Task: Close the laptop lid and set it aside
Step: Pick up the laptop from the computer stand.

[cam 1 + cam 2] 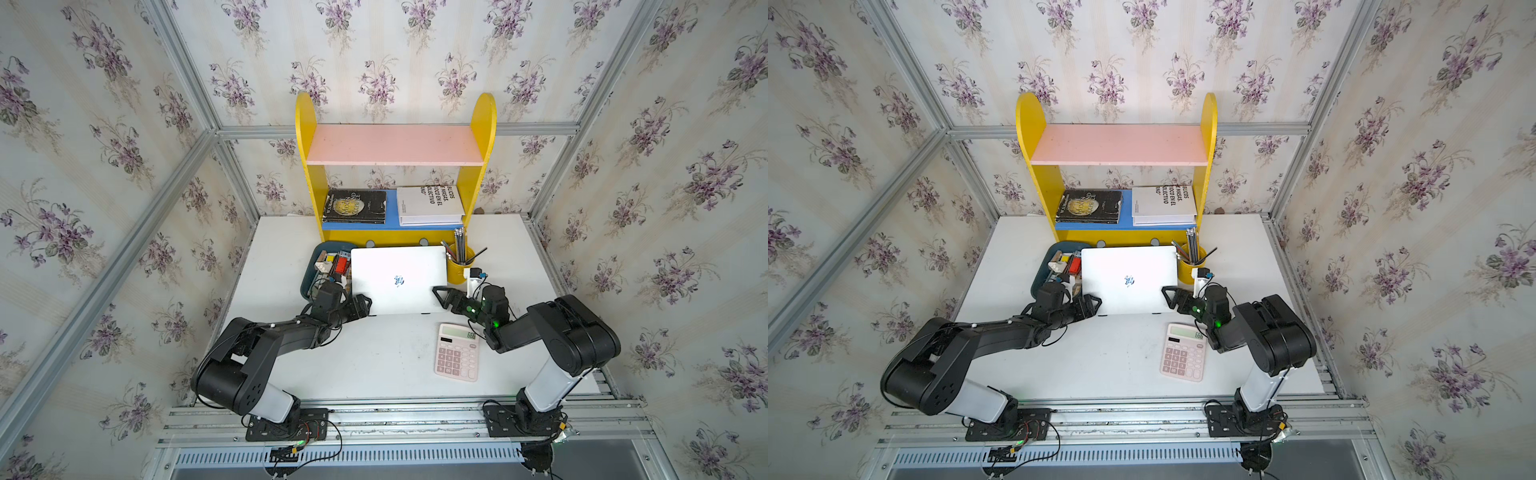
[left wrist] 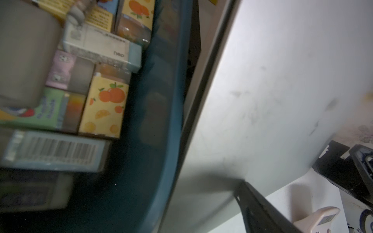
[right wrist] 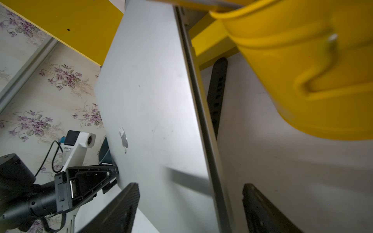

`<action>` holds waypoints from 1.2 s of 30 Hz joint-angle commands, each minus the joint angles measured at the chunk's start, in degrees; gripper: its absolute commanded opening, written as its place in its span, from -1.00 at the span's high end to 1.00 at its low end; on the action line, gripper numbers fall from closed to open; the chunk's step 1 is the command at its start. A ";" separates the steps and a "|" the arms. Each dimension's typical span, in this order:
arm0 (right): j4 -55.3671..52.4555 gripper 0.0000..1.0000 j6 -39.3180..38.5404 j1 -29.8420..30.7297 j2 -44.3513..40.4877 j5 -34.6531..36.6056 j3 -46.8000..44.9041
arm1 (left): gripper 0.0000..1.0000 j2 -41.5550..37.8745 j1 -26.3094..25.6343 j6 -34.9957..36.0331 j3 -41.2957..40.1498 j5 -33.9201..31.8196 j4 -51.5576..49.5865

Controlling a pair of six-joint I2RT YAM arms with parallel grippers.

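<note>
Silver laptop (image 1: 399, 291) lies on the tabletop (image 1: 374, 357) with the laptop lid (image 3: 153, 96) shut. Right jaws gape wide astride its right edge, not pinching it. Left jaws, also wide apart, sit at the left front corner; whether they touch is unclear.

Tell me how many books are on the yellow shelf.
2 visible, flat on the blue bottom board: black book at left, white book beside it at right; another may lie beneath.
</note>
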 commanded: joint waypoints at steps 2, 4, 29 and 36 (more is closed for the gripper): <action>4.18 -0.59 1.02 -0.10 0.83 -3.52 0.55 | -0.75 0.44 0.24 0.63 -0.12 -2.90 1.33; 4.71 -0.54 1.39 -0.07 0.88 -4.25 0.56 | -0.73 0.03 0.25 0.63 -0.25 -2.53 1.64; 8.20 -0.04 7.78 -0.07 -2.29 -10.78 -0.06 | -0.27 -9.09 0.24 -0.40 -2.92 3.57 5.11; 7.33 0.07 8.84 -0.07 -3.95 -11.43 -0.40 | -0.12 -11.79 0.24 -0.86 -3.14 4.45 4.34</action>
